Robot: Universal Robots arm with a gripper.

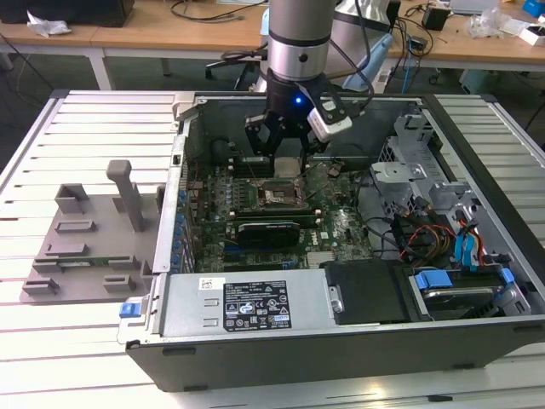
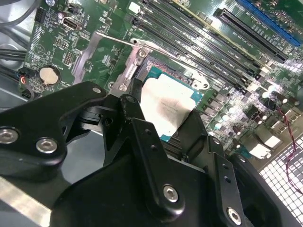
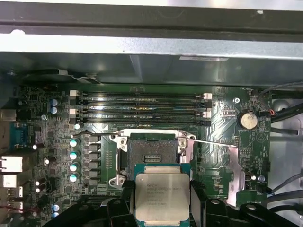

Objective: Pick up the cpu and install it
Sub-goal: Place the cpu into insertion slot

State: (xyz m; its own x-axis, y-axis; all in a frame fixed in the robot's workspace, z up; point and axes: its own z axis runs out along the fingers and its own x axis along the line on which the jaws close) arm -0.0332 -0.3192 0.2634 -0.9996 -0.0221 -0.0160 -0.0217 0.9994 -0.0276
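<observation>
- Evidently the cpu (image 3: pixel 162 195) is pinched by two opposite edges between the fingers of the gripper (image 3: pixel 162 208). Its metal top is thus turned upward and its underside is left free.
- It is held level above the motherboard (image 3: pixel 222 118), just beside the open socket (image 3: pixel 150 153), and overlaps the socket's near edge in the first wrist view. It is judged not yet seated.
- The thin lever (image 3: pixel 213 142) is swung out and the metal plate (image 3: pixel 233 170) is folded aside, so the socket's contacts are exposed.
- In the exterior view the arm is lowered into the computer case (image 1: pixel 341 349), which lies on its side with its open face up for access.
- The chip's underside and near edge are hidden by the black gripper body, and its height above the socket cannot be told.
</observation>
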